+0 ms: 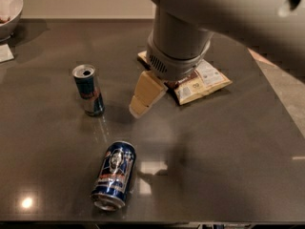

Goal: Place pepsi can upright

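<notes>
The pepsi can (114, 175) lies on its side near the front edge of the dark table (228, 156), its silver top end pointing to the front. It is dark blue with a logo on its side. My gripper (139, 105) hangs from the large grey arm above the middle of the table. It is cream-coloured and points down and to the left. It is behind the pepsi can and a little to its right, well apart from it and holding nothing that I can see.
A slimmer blue and silver energy drink can (88, 89) stands upright left of the gripper. A snack bag (202, 82) lies partly hidden behind the arm. A white bowl (7, 8) and a paper (5, 54) sit at the far left.
</notes>
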Controlling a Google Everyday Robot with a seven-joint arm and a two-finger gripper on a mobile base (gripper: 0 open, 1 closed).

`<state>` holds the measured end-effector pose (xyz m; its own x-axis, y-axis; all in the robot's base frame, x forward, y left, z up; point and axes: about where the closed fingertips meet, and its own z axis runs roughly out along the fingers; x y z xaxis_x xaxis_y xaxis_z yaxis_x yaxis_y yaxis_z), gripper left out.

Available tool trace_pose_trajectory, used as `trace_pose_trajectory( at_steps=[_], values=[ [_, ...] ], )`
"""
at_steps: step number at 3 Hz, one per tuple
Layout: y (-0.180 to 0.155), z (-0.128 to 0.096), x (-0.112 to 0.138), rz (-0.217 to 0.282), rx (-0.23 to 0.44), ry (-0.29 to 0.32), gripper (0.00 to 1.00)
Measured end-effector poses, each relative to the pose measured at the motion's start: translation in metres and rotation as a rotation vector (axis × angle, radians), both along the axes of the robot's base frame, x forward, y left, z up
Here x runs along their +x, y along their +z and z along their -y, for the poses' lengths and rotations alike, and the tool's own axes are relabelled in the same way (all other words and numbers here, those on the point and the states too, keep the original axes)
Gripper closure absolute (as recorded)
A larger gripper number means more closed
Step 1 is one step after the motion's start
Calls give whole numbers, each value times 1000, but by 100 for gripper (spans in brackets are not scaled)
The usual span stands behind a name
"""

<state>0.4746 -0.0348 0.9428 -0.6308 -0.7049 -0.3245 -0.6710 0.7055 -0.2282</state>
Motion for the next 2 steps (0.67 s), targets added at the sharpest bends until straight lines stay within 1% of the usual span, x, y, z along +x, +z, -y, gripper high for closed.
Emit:
trace_pose_trajectory(
  at_steps=[1,2],
  values=[
    [-12,-18,-5,-87,-28,-7,0],
    [-30,-40,-14,-202,-40,-71,0]
  ],
)
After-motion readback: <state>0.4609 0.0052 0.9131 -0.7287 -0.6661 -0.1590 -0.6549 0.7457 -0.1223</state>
